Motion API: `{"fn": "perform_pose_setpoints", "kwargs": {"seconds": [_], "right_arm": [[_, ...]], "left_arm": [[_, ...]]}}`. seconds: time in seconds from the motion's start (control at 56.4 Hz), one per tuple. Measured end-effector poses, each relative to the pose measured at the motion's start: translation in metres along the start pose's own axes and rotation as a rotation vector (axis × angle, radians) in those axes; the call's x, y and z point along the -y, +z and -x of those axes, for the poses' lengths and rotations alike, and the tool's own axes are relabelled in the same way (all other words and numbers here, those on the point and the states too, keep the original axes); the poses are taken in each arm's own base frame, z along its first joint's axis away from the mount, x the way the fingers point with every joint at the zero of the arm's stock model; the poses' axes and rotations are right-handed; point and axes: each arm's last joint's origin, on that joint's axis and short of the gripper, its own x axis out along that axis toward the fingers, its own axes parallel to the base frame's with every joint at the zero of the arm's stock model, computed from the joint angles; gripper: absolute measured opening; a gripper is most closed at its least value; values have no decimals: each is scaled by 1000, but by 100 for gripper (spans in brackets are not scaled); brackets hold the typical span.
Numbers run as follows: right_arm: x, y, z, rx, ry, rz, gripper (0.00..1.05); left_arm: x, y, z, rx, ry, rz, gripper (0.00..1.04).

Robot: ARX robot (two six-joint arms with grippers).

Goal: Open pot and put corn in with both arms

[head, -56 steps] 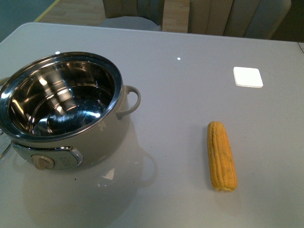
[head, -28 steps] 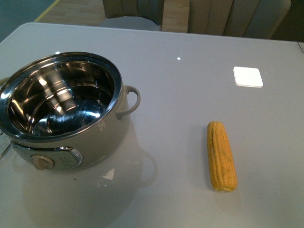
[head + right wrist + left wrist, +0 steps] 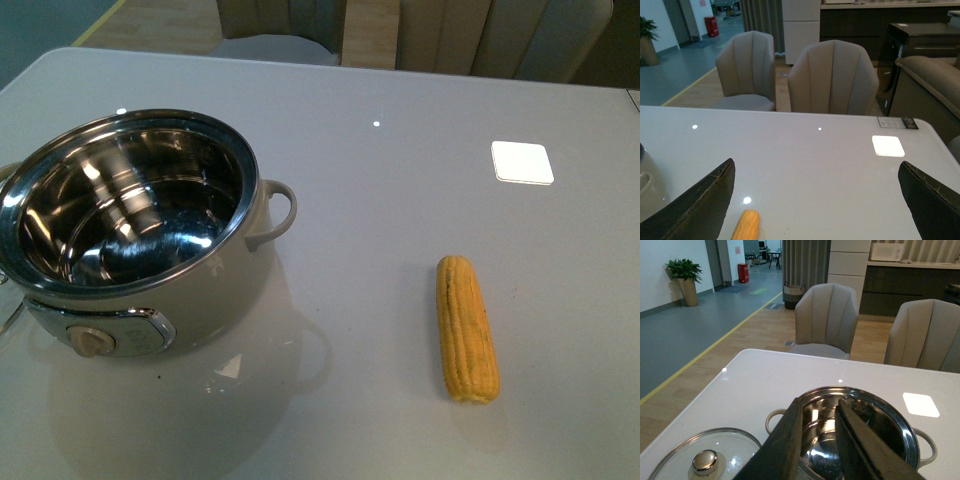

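The pot (image 3: 225, 290) stands open just beyond my left jaws, which are narrowly parted and empty, its glass lid (image 3: 735, 450) on the table (image 3: 400, 180) beside them. My right jaws are spread wide, holding nothing, and the corn (image 3: 746, 225) lies on the table below them, nearer one finger than the other. I judge the pick comes next: centre the right jaws over the cob's middle, close across its width, and squeeze only once both fingers straddle it.
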Motion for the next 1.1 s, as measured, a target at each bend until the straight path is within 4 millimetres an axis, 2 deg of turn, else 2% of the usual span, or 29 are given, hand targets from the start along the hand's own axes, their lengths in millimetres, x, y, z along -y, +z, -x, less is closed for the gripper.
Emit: {"fn": "perform_pose_setpoints", "kwargs": {"seconds": [0.425, 0.496, 0.531, 0.567, 0.638, 0.709, 0.939, 1.098], "right_arm": [[0, 0, 0, 0, 0, 0, 96], [0, -1, -1, -27, 8, -6, 96], [-1, 0, 0, -149, 47, -43, 96], [-1, 0, -2, -380, 57, -102, 96], [-2, -4, -7, -685, 31, -161, 96], [-3, -17, -12, -850, -5, -179, 96], [-16, -39, -45, -962, -7, -181, 96], [-38, -53, -80, -964, 32, -109, 96]], "left_arm": [[0, 0, 0, 0, 0, 0, 99], [0, 0, 0, 0, 0, -1, 97], [0, 0, 0, 0, 0, -1, 98], [0, 0, 0, -1, 0, -1, 98], [0, 0, 0, 0, -1, -1, 98], [0, 0, 0, 0, 0, -1, 98], [0, 0, 0, 0, 0, -1, 98], [0, 0, 0, 0, 0, -1, 98]]}}
